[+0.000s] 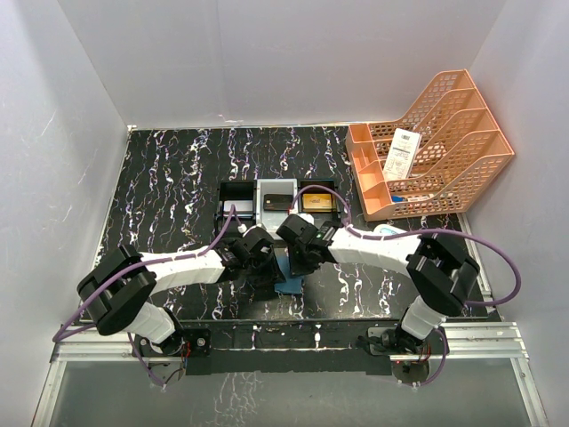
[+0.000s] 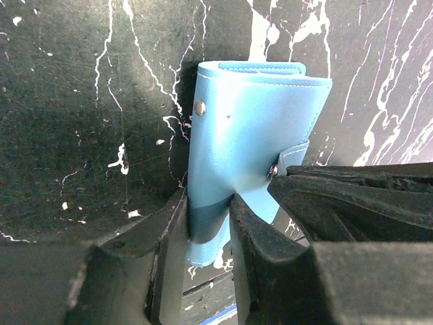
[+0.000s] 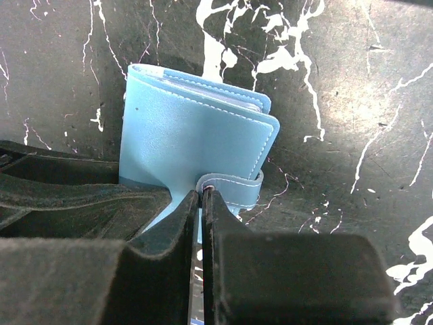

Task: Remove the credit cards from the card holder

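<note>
Left wrist view shows my left claw (image 2: 207, 210) clamped on the near edge of the folded card holder (image 2: 250, 128), my right claw (image 3: 201, 202) pinched narrow on its snap tab (image 3: 233, 189) beside it; unopened, any credit cards inside are hidden and remain to be pulled out.

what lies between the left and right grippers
The teal-blue card holder, folded; left gripper grips its edge, right gripper pinches its snap tab, seen in both wrist views.

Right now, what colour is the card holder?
Light teal-blue. The card holder shows best in the left wrist view.
</note>
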`<state>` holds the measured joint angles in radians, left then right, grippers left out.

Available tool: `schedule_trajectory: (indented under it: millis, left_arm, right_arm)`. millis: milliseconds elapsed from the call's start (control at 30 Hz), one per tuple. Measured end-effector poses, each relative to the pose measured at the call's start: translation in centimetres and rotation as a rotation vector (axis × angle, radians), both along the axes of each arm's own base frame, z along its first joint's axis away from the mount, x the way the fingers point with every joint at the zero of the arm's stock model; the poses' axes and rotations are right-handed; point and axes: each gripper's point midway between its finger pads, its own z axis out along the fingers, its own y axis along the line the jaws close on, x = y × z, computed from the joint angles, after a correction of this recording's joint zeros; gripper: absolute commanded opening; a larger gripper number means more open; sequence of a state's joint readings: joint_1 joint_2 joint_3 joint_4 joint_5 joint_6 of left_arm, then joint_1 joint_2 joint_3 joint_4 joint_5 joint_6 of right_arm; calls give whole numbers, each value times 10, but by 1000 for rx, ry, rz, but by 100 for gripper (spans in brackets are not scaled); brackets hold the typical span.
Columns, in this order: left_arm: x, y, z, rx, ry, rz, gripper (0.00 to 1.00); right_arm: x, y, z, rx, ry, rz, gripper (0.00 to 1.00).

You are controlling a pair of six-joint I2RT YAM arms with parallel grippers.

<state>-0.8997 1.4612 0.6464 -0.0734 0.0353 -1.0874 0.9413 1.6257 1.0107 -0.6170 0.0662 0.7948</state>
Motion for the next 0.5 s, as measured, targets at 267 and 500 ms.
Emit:
schedule_trajectory:
  millis: [267,500]
  left_arm:
    - [-1,1,-1,-2,15,27,0]
    - [-1,3,0,4,10,28,0]
  right_arm:
    - [-3,-28,-5,-63,-13,-32,0]
    - [-3,-53,-5,-123,-11,-67,12]
